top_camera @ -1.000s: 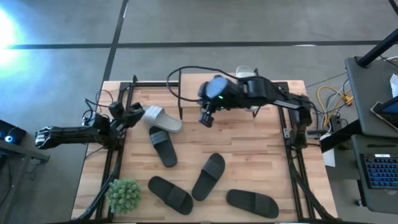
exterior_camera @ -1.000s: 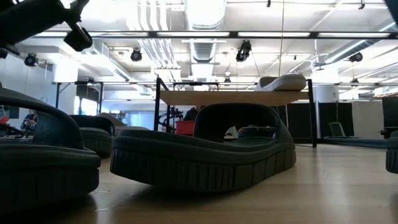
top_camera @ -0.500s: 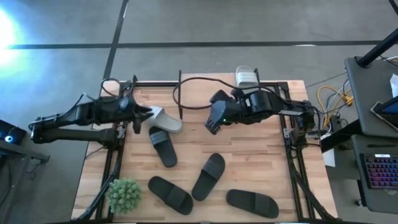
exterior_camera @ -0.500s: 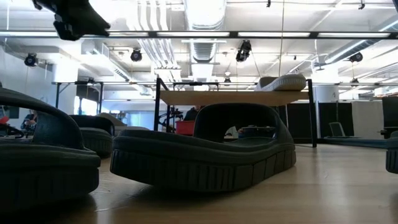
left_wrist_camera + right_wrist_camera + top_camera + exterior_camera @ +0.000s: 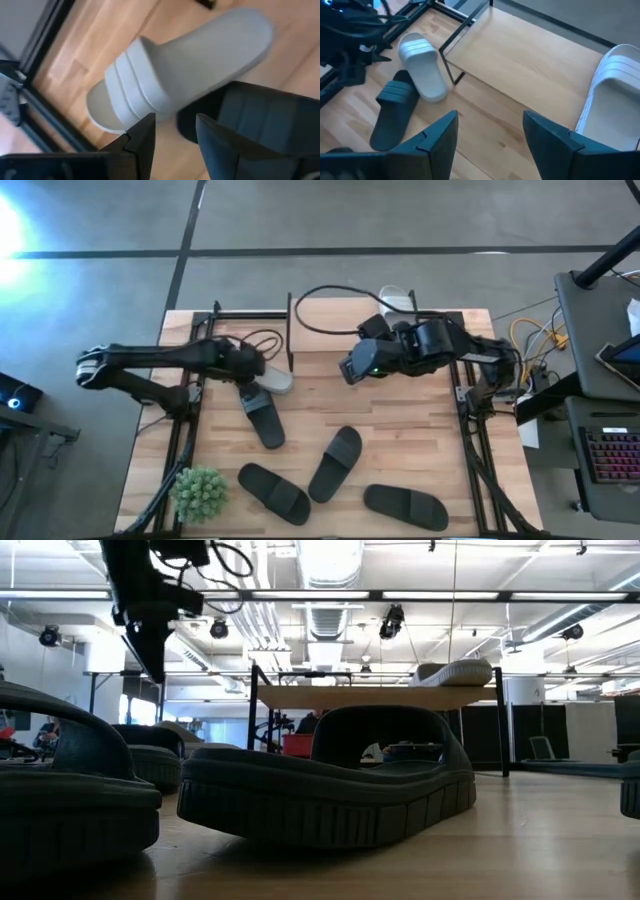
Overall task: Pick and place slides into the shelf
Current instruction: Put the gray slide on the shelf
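From above, my left tool (image 5: 252, 370) hangs over the grey slide (image 5: 270, 376) on the table (image 5: 400, 430), beside a black slide (image 5: 263, 417); my right tool (image 5: 350, 367) hovers by the shelf (image 5: 330, 330).

Left wrist: my fingers (image 5: 142, 140) stand apart above the grey slide (image 5: 175, 95).

Right wrist: my fingers (image 5: 440, 135) are spread; another white slide (image 5: 610, 95) lies on the shelf (image 5: 520, 55).

Overhead, tabletop-level and wrist cameras share the grey slide (image 5: 175, 95).
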